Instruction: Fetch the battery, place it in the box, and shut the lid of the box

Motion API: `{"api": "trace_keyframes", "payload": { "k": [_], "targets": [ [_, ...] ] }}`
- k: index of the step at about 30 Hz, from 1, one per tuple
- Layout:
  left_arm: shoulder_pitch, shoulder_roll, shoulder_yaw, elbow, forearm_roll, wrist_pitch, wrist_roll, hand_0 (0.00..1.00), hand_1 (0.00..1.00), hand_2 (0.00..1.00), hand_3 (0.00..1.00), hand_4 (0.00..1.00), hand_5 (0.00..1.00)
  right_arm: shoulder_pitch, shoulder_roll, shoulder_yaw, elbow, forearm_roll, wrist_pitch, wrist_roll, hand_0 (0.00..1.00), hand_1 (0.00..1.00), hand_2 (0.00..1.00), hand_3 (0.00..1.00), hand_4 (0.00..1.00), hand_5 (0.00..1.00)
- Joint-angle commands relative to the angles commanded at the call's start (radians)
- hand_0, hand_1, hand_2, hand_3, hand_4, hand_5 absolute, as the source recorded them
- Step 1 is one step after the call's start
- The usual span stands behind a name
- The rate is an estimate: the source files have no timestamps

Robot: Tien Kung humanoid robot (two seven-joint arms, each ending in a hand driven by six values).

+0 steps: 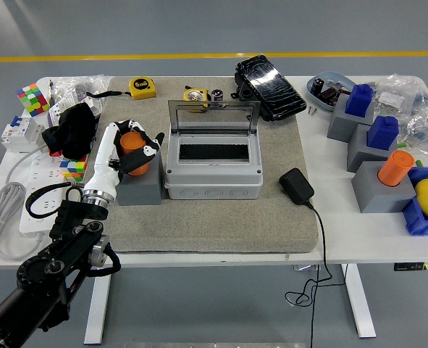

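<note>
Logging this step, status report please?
Left hand fingers around orange battery, battery in grey holder. Right hand out of view. Box lid up, path clear.

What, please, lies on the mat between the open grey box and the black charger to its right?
Nothing: in the head view, only bare mat separates the box from the charger.

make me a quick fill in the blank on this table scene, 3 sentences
1. The left hand closes around the ____ battery.
2. The battery stands in a ____ holder.
3. The box has its lid ____.

Missing words: orange; grey; open
</note>
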Motion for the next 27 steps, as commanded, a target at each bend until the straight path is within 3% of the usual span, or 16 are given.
{"api": "trace_keyframes", "payload": {
  "k": [4,9,14,15,20,21,26,27],
  "targets": [
    [0.000,0.006,0.005,-0.045,0.023,-0.001,0.008,0.154,0.113,0.152,0.202,0.531,0.002,-0.001,0.000,0.001,0.000,0.001,-0.001,0.003,0.565,0.606,0.597,0.549,0.934,0.484],
    [-0.016,0.037,0.053,-0.149,0.117,0.006,0.047,0.155,0.110,0.151,0.202,0.530,0.002,-0.003,0.000,0.001,-0.001,0.001,-0.001,0.005,0.564,0.606,0.597,0.550,0.935,0.483],
    [-0.071,0.065,0.158,-0.238,0.276,0.019,0.142,0.155,0.110,0.151,0.202,0.530,0.002,-0.002,-0.001,0.001,-0.001,0.000,-0.002,0.006,0.564,0.606,0.597,0.550,0.935,0.483],
    [-0.085,0.065,0.179,-0.246,0.310,0.025,0.167,0.160,0.114,0.151,0.204,0.597,0.002,-0.001,-0.001,0.002,0.000,0.000,-0.002,0.006,0.564,0.606,0.596,0.549,0.934,0.484],
    [-0.158,0.055,0.273,-0.242,0.483,0.033,0.279,0.160,0.114,0.151,0.204,0.597,0.002,0.000,-0.001,0.004,0.000,0.000,-0.003,0.006,0.564,0.606,0.596,0.549,0.934,0.484],
    [-0.175,0.052,0.291,-0.235,0.520,0.032,0.301,0.177,0.123,0.160,0.208,0.658,0.002,0.000,-0.001,0.004,0.000,0.000,-0.003,0.006,0.564,0.606,0.596,0.548,0.934,0.485],
    [-0.256,0.027,0.365,-0.190,0.691,0.008,0.408,0.177,0.123,0.160,0.208,0.658,0.002,-0.001,-0.003,-0.001,0.000,0.003,-0.003,0.006,0.564,0.606,0.596,0.548,0.934,0.485],
    [-0.272,0.020,0.379,-0.179,0.712,0.003,0.427,0.186,0.128,0.168,0.218,0.753,0.002,-0.001,-0.003,-0.001,0.000,0.003,-0.003,0.006,0.566,0.604,0.596,0.548,0.934,0.483]
  ]
}}
